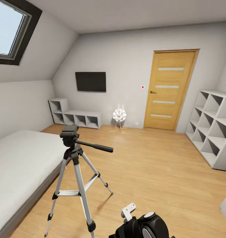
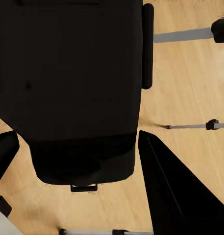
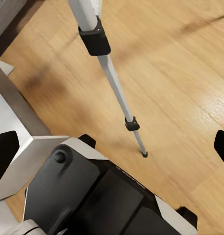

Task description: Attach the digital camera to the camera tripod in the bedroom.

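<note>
Standing on the light wood floor (image 1: 152,172) beside a white bed (image 1: 20,158), the tripod (image 1: 75,172) has silver legs spread, a bare black head on top, and a long black handle pointing right. Behind it, a white wall holds a dark screen (image 1: 90,81), with low white shelves (image 1: 75,116) beneath, a small white lamp (image 1: 119,115), and a wooden door (image 1: 169,89). More white shelves (image 1: 211,127) line the right wall, and a skylight (image 1: 10,29) sits upper left. Part of a black and white robot arm (image 1: 142,224) shows at the bottom edge. Both wrist views show black robot parts over the floor and tripod legs (image 3: 114,88); whether either gripper is released or clenched cannot be told.
</note>
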